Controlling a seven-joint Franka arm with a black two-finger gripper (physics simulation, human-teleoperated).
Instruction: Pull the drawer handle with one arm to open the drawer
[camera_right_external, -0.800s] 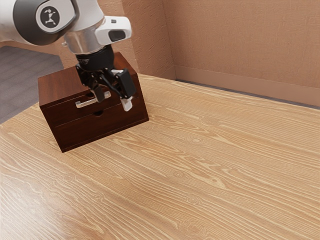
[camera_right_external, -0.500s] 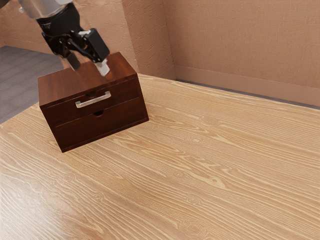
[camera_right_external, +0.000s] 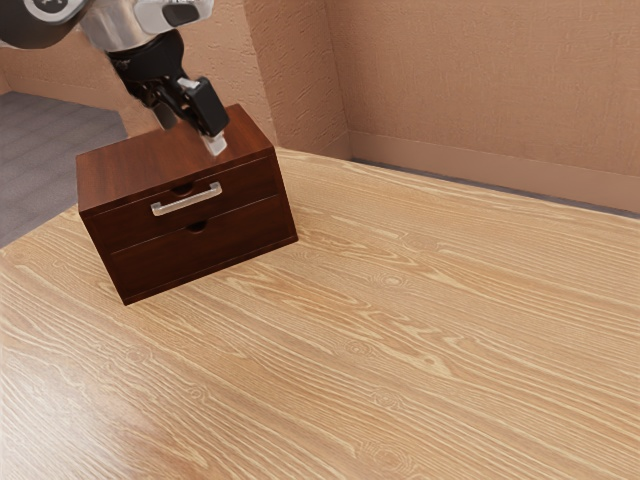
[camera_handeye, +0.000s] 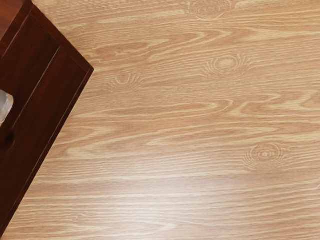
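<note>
The box (camera_right_external: 190, 245) stands on the table (camera_right_external: 430, 330), turned at an angle, with a wall (camera_right_external: 480, 80) behind it and a jutting wall corner (camera_right_external: 290, 70) just past its back edge. Its upper drawer (camera_right_external: 235, 182) sits flush with the front, shut. The handle (camera_right_external: 187, 199), a pale metal bar, lies across the middle of that drawer. Below it the lower drawer (camera_right_external: 215, 245) has a small dark notch (camera_right_external: 197, 226) at its top edge.

The gripper (camera_right_external: 190, 130) hangs over the box's top, toward its back and the exterior view's right, above and behind the handle and apart from it. Its jaws stand apart with nothing between them. One white fingertip (camera_right_external: 216, 146) is close over the top panel; whether it touches I cannot tell.

In the wrist view the box's front (camera_handeye: 35, 100) shows at one side, with a bit of the handle (camera_handeye: 4, 107) at its edge and table (camera_handeye: 200, 125) beyond it.
</note>
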